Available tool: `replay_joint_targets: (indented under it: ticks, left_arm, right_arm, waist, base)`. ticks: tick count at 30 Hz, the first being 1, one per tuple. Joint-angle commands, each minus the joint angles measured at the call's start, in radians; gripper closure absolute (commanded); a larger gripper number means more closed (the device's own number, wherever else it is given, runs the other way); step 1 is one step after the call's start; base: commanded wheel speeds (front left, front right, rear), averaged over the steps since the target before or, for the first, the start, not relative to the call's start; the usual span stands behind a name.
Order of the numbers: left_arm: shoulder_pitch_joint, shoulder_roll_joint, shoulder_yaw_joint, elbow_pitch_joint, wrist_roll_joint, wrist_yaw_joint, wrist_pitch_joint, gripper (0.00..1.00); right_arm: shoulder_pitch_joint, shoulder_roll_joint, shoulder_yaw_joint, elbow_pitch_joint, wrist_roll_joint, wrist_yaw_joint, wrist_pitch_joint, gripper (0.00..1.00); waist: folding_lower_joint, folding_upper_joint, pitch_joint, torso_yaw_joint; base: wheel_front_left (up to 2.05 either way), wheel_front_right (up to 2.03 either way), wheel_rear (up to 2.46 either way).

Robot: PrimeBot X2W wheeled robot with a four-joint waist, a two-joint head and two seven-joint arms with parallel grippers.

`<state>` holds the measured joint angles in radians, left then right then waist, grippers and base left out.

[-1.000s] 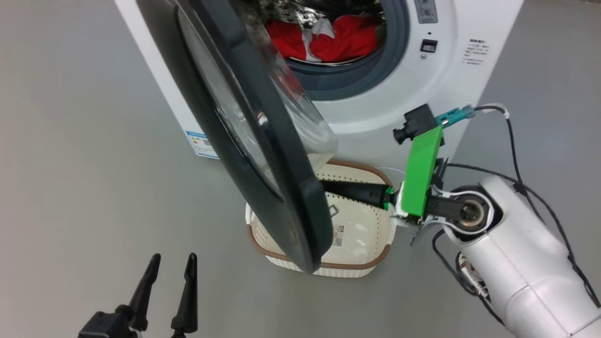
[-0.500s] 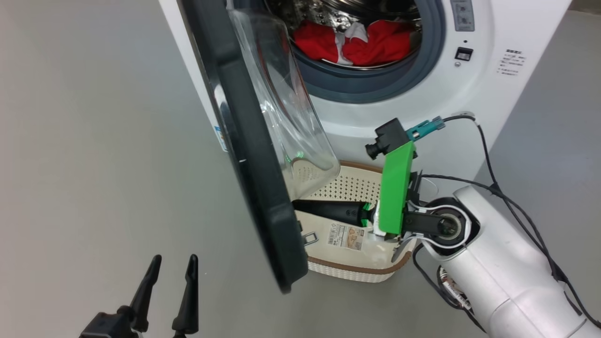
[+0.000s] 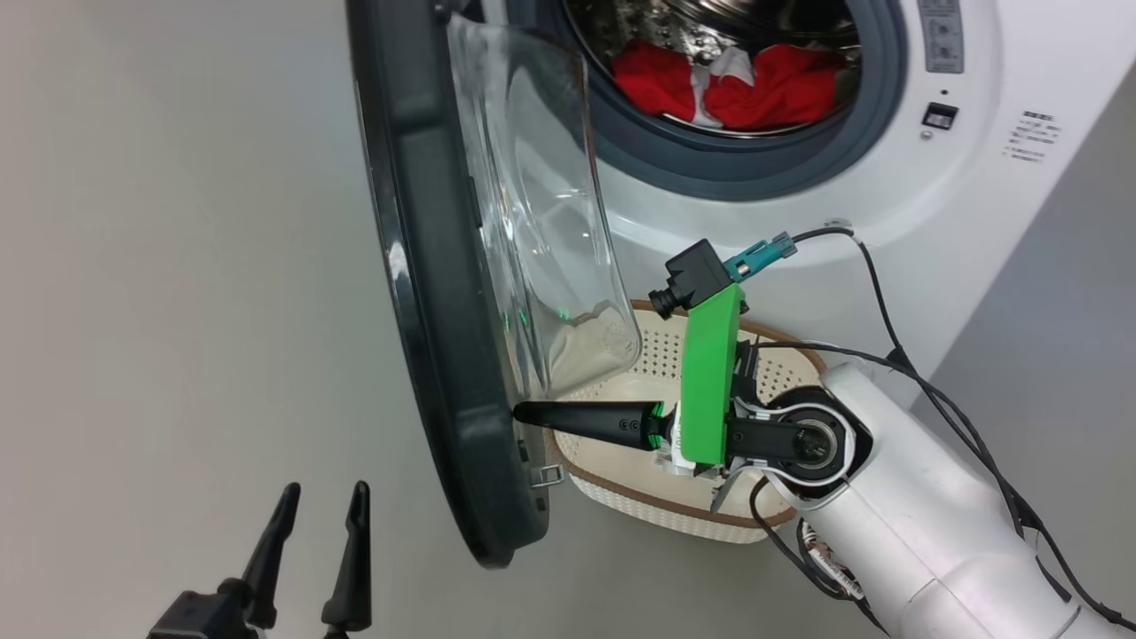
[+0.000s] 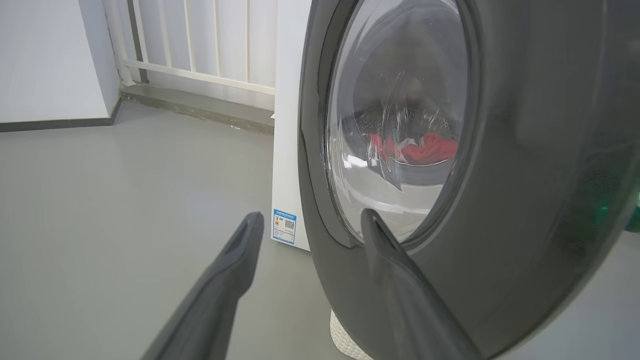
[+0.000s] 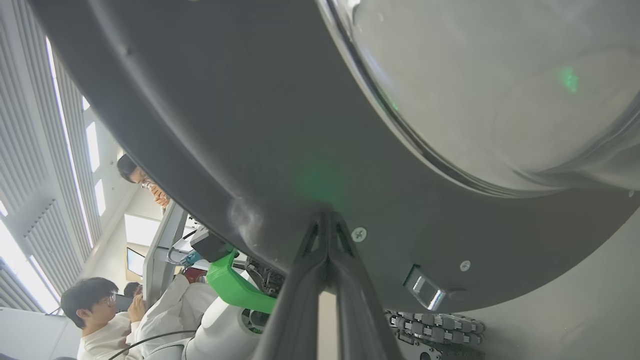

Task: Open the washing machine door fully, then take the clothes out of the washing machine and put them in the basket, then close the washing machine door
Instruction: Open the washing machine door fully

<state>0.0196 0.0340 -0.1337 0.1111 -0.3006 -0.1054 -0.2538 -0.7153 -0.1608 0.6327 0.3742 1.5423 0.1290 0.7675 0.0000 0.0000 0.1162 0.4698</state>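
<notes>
While the washing machine door [image 3: 426, 311] stands partly open, seen edge-on, the right pincer [image 3: 524, 413] has its two dark fingers pressed together, holding nothing. Its tip appears to touch the door's inner face, low on the dark rim just below the glass bowl. The left pincer [image 3: 324, 486] is spread wide and empty, on the door's outer side and apart from it. The clothes [image 3: 737, 84], red with white, lie in the drum of the washing machine [image 3: 976, 204], behind the door. The basket [image 3: 674, 524] sits on the floor just behind the door's lower edge.

The step in hand looks like pushing the door fully open. Press on the plastic rim, not on the glass or the metal latch beside the tip. Follow the door's arc so the tip cannot slide off, and keep your forearm clear of the basket.
</notes>
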Motion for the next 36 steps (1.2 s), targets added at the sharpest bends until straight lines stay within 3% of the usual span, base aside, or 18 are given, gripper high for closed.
replay_joint_targets:
  ticks: [1, 9, 21, 28, 31, 32, 36]
  left_arm:
    - [-0.01, 0.016, 0.036, -0.017, 0.008, 0.012, -0.008, 0.0]
    - [-0.007, 0.016, 0.046, -0.017, 0.006, 0.019, -0.008, 0.0]
    - [-0.002, 0.016, 0.064, -0.039, -0.004, 0.031, -0.008, 0.0]
    - [-0.006, 0.016, 0.059, -0.03, 0.0, 0.028, -0.008, 0.0]
    - [-0.013, 0.016, 0.054, -0.021, 0.004, 0.024, -0.008, 0.0]
    - [-0.016, 0.016, 0.053, -0.017, 0.006, 0.022, -0.008, 0.0]
    - [-0.023, 0.016, 0.055, -0.004, 0.012, 0.018, -0.008, 0.0]
  right_arm:
    - [0.009, 0.039, 0.012, -0.034, -0.005, 0.002, -0.006, 1.0]
    - [0.004, 0.055, 0.032, -0.032, -0.002, 0.002, -0.014, 1.0]
    - [-0.033, 0.081, 0.064, -0.016, 0.004, 0.002, -0.02, 1.0]
    - [-0.022, 0.063, 0.051, -0.014, 0.002, 0.002, -0.054, 1.0]
    - [-0.001, 0.039, 0.038, -0.008, -0.003, 0.002, -0.085, 0.51]
    - [0.009, 0.03, 0.034, -0.005, -0.004, 0.002, -0.095, 0.0]
    - [0.044, -0.003, 0.017, 0.01, -0.007, 0.002, -0.135, 0.0]
  waist:
    - [0.0, 0.0, 0.001, 0.017]
    - [0.0, 0.0, 0.003, 0.06]
    - [0.0, 0.0, 0.023, 0.071]
    - [0.0, 0.0, 0.012, 0.066]
    - [0.0, 0.0, 0.004, 0.062]
    - [0.0, 0.0, 0.0, 0.061]
    - [0.0, 0.0, -0.012, 0.049]
  base:
    - [0.0, 0.0, 0.0]
    - [0.0, 0.0, 0.0]
    - [0.0, 0.0, 0.0]
    - [0.0, 0.0, 0.0]
    - [0.0, 0.0, 0.0]
    - [0.0, 0.0, 0.0]
    - [0.0, 0.0, 0.0]
